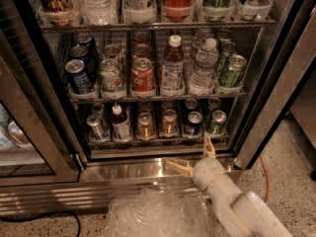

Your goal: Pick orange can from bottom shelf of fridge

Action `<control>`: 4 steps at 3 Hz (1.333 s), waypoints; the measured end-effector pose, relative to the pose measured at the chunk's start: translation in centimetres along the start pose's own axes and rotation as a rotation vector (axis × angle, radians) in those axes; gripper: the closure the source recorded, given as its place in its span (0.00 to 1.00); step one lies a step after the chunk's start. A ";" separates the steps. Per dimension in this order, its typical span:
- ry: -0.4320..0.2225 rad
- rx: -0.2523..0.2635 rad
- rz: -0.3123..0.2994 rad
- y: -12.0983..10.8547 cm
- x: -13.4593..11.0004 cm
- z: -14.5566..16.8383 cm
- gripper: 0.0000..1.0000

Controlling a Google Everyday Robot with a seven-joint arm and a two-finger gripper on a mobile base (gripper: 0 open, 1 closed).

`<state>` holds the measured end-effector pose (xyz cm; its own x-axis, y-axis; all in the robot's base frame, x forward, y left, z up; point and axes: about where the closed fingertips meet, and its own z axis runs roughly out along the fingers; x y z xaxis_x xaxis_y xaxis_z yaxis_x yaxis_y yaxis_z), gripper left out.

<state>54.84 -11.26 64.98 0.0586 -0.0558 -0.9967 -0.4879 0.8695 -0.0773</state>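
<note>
- The fridge stands open in front of the hand, and its steel sill lies directly under the fingers.
- The bottom shelf is just above and beyond the hand. Its lanes are all full, so I judge that nothing has been taken out yet.
- The hand is low, in front of the sill and outside the shelf. Its two fingers are spread wide, one pointing left and one pointing up, and it holds nothing.
- The orange can stands upright on the shelf, up and a little left of the hand, apart from it. A second similar can is further left, and a blue can is straight above the hand.
- What is left, in my judgement: to raise the hand to shelf level, reach in, close on the can and draw it out. Only the approach is partly done.
</note>
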 end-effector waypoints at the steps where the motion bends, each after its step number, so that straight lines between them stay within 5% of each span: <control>1: -0.033 0.016 0.044 2.5 5.2 0.9 0.00; 4: -0.064 0.020 0.059 2.7 5.7 4.6 0.00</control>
<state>57.86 -6.96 59.23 0.0861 0.0270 -0.9959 -0.4751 0.8798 -0.0173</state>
